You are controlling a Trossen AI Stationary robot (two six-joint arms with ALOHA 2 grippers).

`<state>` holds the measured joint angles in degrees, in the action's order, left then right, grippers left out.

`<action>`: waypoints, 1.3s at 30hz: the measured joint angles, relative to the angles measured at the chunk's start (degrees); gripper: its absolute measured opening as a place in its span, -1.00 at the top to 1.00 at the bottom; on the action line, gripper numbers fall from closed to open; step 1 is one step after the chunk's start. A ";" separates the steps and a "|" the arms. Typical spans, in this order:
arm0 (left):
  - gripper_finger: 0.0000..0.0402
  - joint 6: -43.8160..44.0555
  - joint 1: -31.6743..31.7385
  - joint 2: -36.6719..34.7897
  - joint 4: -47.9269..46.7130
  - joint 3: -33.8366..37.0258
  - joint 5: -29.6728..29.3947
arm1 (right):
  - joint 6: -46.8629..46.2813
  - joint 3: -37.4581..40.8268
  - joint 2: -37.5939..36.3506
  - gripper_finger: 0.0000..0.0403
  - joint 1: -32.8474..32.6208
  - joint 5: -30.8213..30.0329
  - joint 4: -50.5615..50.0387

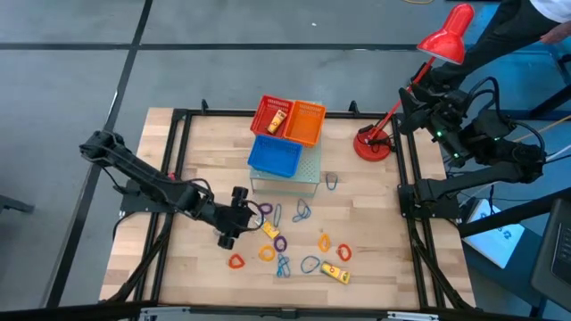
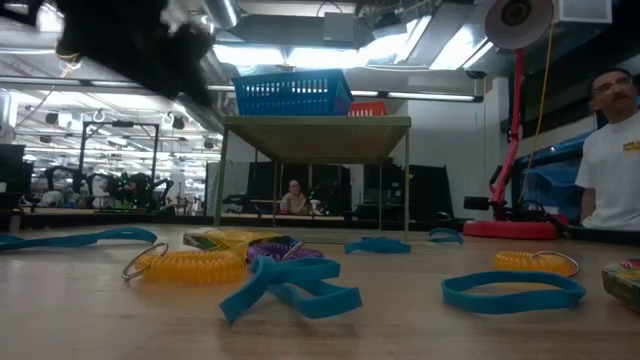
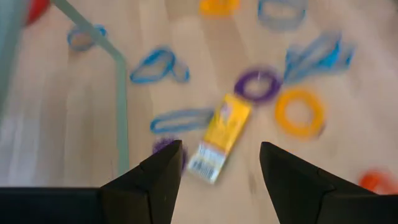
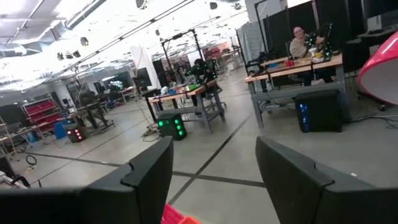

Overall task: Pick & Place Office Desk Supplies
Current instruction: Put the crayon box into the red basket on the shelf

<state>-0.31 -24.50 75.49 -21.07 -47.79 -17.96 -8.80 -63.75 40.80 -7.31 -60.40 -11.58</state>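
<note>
Small loops in blue, purple, orange and red lie flat on the near half of the wooden table [image 1: 357, 223]. One yellow block [image 1: 270, 229] lies among them, another [image 1: 335, 273] nearer the near edge. My left gripper [image 1: 243, 217] hovers open over the loops. In the left wrist view its fingers [image 3: 221, 149] stand apart on either side of the yellow block [image 3: 221, 134], above it. A purple loop [image 3: 258, 84] and an orange loop [image 3: 300, 112] lie just beyond. My right gripper [image 1: 417, 100] waits open beside the table's far right corner, facing the room [image 4: 214, 143].
A red basket [image 1: 272, 116] holding a yellow block, an orange basket [image 1: 305, 123] and a blue basket [image 1: 275, 156] sit on a raised pale stand [image 1: 290, 183] at the table's far middle. A red desk lamp [image 1: 373, 143] stands at the far right. People are in the room beyond.
</note>
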 joint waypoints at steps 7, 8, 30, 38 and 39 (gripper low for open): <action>-0.06 -5.14 5.48 5.74 7.53 2.24 6.83 | -2.78 0.00 2.58 -0.15 -0.02 1.52 -0.06; -0.06 -5.21 5.99 6.83 8.83 2.26 6.81 | -2.78 0.00 2.97 -0.15 0.00 1.63 -0.06; -0.06 -6.72 6.52 25.18 6.82 -6.98 9.21 | -2.78 0.00 4.56 -0.15 -0.02 12.02 -0.06; -0.05 -5.00 6.43 25.12 5.56 -7.02 10.72 | -2.78 0.00 4.56 -0.15 0.00 12.02 -0.08; -0.03 -4.22 6.47 25.61 5.69 -7.04 11.32 | -2.80 0.00 4.56 -0.15 0.00 12.02 -0.06</action>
<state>-4.54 -18.02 101.10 -15.38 -54.83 -6.65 -11.59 -63.75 45.36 -7.31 -48.38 -11.64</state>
